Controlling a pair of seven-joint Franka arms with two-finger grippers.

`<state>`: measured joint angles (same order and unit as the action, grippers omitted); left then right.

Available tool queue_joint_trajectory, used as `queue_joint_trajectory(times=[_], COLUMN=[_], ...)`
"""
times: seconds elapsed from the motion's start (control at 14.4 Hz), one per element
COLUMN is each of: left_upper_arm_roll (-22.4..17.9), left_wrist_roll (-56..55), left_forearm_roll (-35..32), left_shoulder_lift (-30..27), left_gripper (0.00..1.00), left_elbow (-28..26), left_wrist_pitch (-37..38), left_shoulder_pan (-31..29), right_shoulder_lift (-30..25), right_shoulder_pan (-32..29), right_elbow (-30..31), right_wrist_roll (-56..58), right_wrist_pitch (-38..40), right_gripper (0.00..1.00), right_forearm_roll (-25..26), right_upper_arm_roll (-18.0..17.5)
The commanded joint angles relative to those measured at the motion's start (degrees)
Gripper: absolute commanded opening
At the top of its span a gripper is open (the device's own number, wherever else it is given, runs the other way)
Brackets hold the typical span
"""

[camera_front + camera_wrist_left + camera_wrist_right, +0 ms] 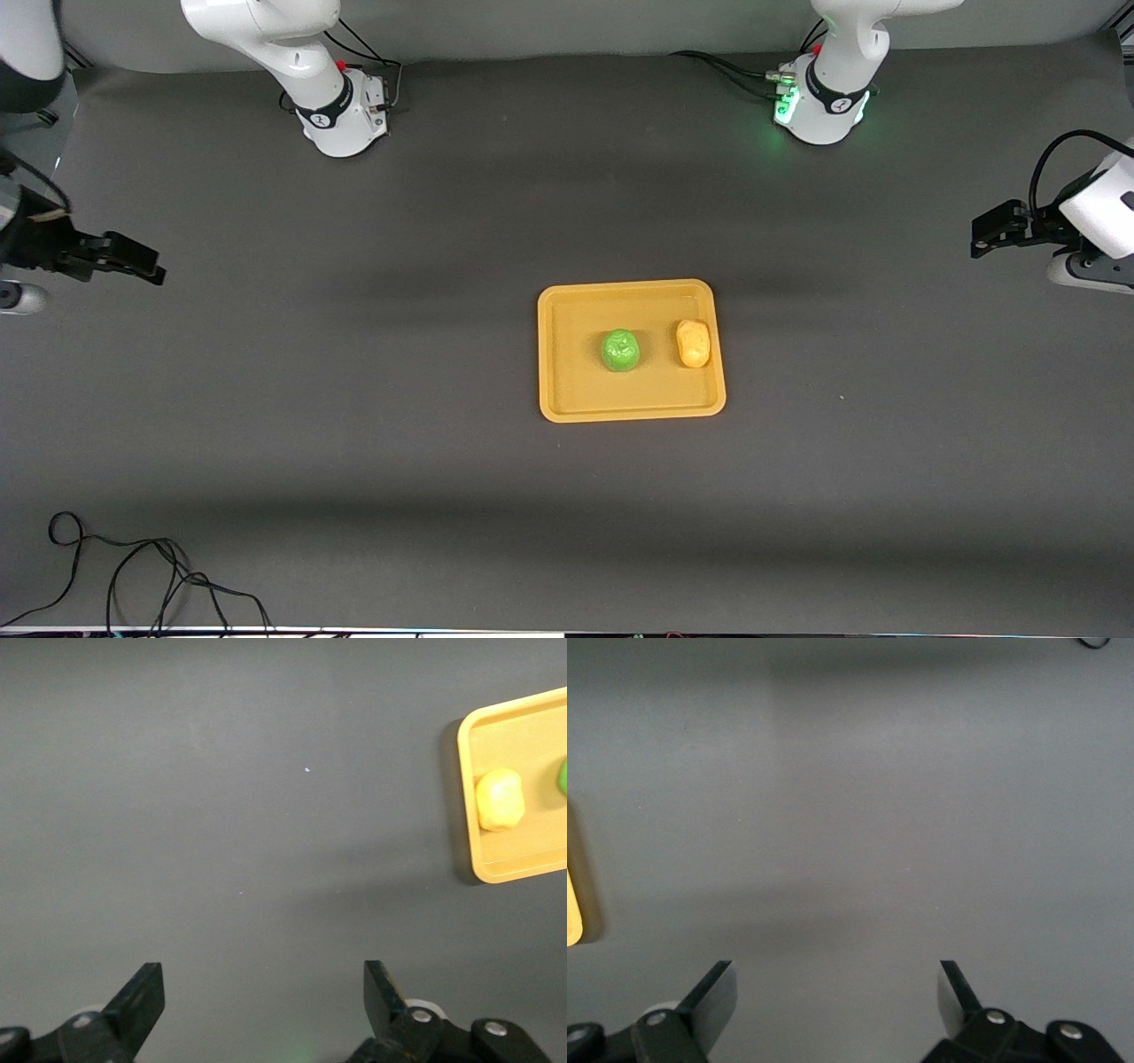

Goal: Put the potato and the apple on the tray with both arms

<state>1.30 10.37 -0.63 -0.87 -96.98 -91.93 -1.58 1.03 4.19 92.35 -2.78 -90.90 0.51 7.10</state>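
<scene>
Potato point(693, 343) on the tray point(576, 390), close inside the rim at the left arm's end, long axis running up and down the frame. Apple point(620, 350) on the same tray, near its middle, beside the potato but not touching it. Tray flat on the dark table point(354, 425), just below the centre of the front view.

Left gripper point(977, 241) at the mid-height edge of the front frame, over bare table at the left arm's end, well apart from the tray; fingers spread wide, nothing between them. From the left wrist view, same open gripper point(261, 973) along the bottom edge, with tray point(523, 859), potato point(500, 799) and a sliver of apple point(563, 778) in the upper corner.

Right gripper point(156, 271) at the mid-height edge at the right arm's end, also over bare table, fingers parted and empty. In the right wrist view, open gripper point(836, 970) at the bottom, only a strip of tray point(572, 904) at the frame's edge.

Loose black cable point(133, 576) in the lower corner of the front view.
</scene>
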Motion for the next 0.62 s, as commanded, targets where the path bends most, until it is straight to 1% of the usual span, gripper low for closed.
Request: queue_joint_trajectory(times=[0.0,0.07,0.55], left_upper_arm_roll=[-0.33,-0.33,-0.24], left_wrist_roll=[0.62,0.53,0.09], left_forearm_roll=[1.94,1.95,0.89], left_shoulder_lift=[-0.09,-0.09,-0.01], left_gripper=[1.0,1.0,1.0], left_elbow=[0.74,0.83,0.83], left_wrist_pitch=[-0.09,-0.09,-0.35], left_shoulder_pan=[0.26,0.17,0.35], right_shoulder_lift=[-1.91,-1.82,-1.47], right_shoulder_pan=[0.55,0.55,0.55], right_elbow=[1.51,1.34,0.55], right_wrist_roll=[0.41,0.5,1.38], right_wrist_pitch=[0.55,0.55,0.72], right_gripper=[1.0,1.0,1.0], right_forearm_roll=[-2.43,-3.84,-3.94], right_upper_arm_roll=[0.72,0.81,0.72])
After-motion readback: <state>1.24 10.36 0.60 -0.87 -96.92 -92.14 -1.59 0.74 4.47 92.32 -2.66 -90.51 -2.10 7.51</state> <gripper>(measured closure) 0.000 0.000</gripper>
